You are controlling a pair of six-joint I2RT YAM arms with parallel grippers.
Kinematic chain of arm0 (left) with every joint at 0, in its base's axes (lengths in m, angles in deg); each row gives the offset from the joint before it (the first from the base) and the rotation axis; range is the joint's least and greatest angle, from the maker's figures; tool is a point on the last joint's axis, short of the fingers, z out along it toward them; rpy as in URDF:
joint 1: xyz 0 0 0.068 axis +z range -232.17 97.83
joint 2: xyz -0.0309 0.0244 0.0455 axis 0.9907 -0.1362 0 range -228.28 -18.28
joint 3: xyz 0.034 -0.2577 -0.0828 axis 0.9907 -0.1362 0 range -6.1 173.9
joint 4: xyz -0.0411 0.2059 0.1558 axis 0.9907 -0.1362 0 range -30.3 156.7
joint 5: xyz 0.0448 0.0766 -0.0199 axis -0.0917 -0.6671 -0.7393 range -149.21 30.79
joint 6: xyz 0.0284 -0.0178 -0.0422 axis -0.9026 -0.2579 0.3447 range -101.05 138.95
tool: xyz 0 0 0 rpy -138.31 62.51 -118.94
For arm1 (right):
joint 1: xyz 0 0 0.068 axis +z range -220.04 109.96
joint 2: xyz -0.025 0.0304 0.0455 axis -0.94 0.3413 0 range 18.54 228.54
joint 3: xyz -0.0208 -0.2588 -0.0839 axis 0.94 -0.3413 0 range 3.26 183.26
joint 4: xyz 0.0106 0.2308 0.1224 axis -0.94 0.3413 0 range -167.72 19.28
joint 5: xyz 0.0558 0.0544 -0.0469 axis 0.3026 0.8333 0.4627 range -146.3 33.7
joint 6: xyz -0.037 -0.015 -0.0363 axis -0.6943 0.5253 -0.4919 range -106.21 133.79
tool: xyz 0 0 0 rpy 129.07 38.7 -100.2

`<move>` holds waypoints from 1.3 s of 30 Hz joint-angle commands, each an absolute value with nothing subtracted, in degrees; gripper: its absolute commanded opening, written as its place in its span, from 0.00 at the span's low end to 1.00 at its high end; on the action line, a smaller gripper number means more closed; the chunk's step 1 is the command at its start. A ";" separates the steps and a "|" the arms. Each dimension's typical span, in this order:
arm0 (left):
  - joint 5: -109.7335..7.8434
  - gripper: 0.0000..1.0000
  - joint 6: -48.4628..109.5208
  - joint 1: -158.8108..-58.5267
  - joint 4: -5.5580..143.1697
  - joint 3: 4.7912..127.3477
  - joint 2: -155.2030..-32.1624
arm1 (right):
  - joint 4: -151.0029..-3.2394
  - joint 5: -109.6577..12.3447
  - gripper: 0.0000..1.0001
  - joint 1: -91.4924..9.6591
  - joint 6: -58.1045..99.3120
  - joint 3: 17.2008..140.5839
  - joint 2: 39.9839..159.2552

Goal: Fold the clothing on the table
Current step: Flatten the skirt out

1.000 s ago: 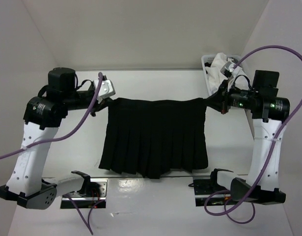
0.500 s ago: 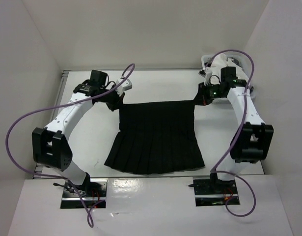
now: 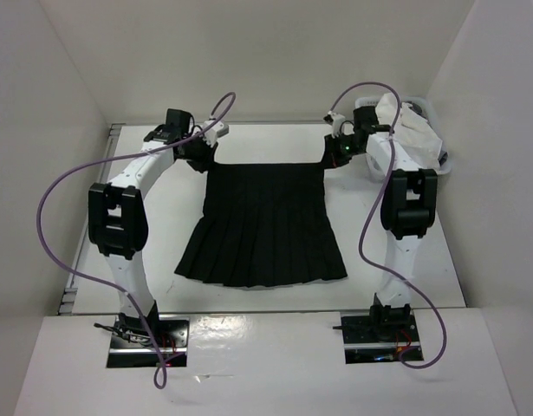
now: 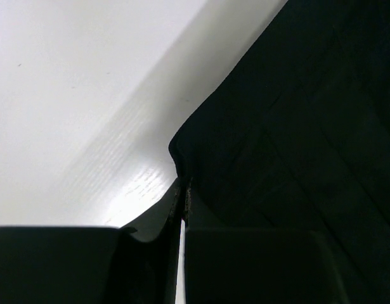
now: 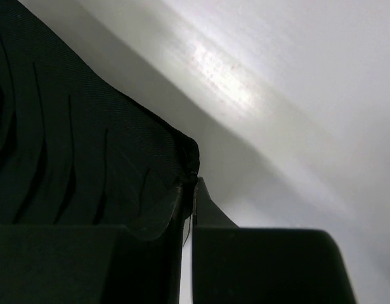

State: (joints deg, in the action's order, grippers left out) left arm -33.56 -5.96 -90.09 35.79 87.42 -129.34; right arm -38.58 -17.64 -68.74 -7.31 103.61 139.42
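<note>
The large white rectangular table is being occupied across its middle by the black pleated fabric skirt, which is being held spread out, with the narrow waistband toward the far edge and the wide hem toward the arm bases. At the far right, a white cloth garment is being carried in a small white plastic basket. The left waistband corner is being pinched by the left gripper, its jaws clamped on the cloth. The right corner is being pinched likewise by the right gripper.
</note>
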 commanded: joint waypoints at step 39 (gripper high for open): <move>-15.61 0.67 12.27 -82.87 38.14 108.94 -152.03 | -41.42 -33.01 0.89 -73.56 -3.35 88.95 115.40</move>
State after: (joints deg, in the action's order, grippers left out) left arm -19.81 11.90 -82.14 37.88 105.05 -150.35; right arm -42.32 -34.52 -73.09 -2.18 89.06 120.75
